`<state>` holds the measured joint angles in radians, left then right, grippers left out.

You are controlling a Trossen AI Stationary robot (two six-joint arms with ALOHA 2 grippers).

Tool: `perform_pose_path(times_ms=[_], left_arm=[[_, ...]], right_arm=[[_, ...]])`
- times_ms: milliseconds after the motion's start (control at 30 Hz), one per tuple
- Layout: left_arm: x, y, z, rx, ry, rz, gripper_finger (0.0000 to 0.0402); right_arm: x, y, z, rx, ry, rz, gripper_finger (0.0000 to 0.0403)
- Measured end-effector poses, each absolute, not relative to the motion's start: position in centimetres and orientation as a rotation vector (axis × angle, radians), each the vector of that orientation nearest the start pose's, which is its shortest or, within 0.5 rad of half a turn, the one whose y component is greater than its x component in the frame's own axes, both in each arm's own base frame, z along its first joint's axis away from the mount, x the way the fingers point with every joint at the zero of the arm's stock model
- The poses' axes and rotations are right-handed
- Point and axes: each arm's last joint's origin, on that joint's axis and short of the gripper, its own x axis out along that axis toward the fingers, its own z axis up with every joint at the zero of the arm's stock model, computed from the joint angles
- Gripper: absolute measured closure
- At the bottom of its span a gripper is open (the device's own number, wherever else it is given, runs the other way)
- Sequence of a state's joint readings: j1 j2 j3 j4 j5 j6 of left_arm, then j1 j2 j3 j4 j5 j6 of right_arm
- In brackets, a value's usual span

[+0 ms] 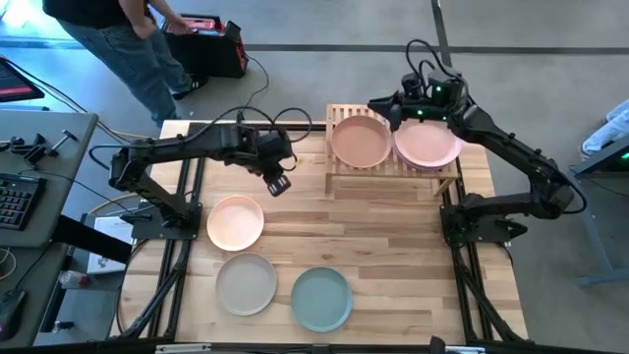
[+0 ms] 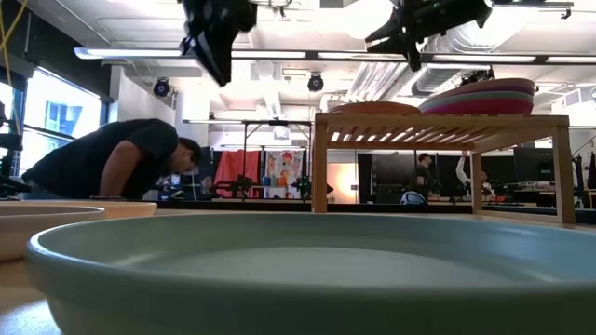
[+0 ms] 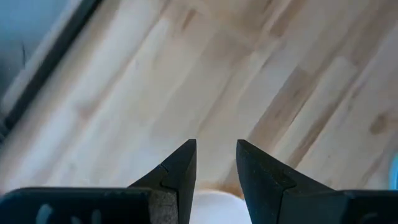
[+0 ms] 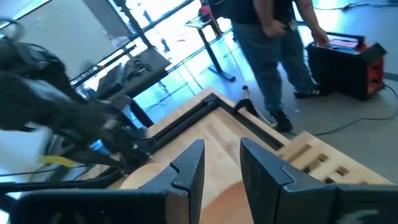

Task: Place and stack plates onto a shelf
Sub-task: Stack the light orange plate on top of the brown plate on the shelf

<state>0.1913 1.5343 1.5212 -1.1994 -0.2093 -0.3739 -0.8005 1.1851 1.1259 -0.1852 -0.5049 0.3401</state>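
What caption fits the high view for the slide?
Both grippers, left and right, hover empty; a single plate and a plate stack fill the shelf; peach, beige and mint plates wait on the table.

Bright, even light falls from overhead; ceiling strips [image 2: 307, 56] glare white in the low view, leaving the arms above the shelf [image 2: 438, 126] as dark silhouettes. The teal plate [image 2: 307, 270] just before that lens is soft and out of focus. Shadows under the shelf look faint. The left wrist view seems motion-blurred; windows [image 4: 143, 31] wash out blue-white.
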Motion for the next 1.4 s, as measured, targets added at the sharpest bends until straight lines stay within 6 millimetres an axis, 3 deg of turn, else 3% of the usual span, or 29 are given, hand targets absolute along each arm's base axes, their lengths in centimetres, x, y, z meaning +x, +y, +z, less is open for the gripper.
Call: perform_pose_path(times_ms=[233, 500, 1400], left_arm=[[27.6, 5.5, 28.9, -0.529, 1.267, 0.647, 0.0298], [26.5, 3.5, 25.1, -0.613, 1.392, 0.691, 0.0298], [26.0, -2.7, 19.4, -0.815, 1.299, 0.753, 0.0298]], right_arm=[[19.9, -16.1, 37.5, 0.492, 0.14, -0.261, 0.0318], [21.1, -14.4, 37.5, 0.495, 0.16, -0.188, 0.0318], [24.5, -7.5, 36.9, 0.616, 0.264, -0.075, 0.0318]])
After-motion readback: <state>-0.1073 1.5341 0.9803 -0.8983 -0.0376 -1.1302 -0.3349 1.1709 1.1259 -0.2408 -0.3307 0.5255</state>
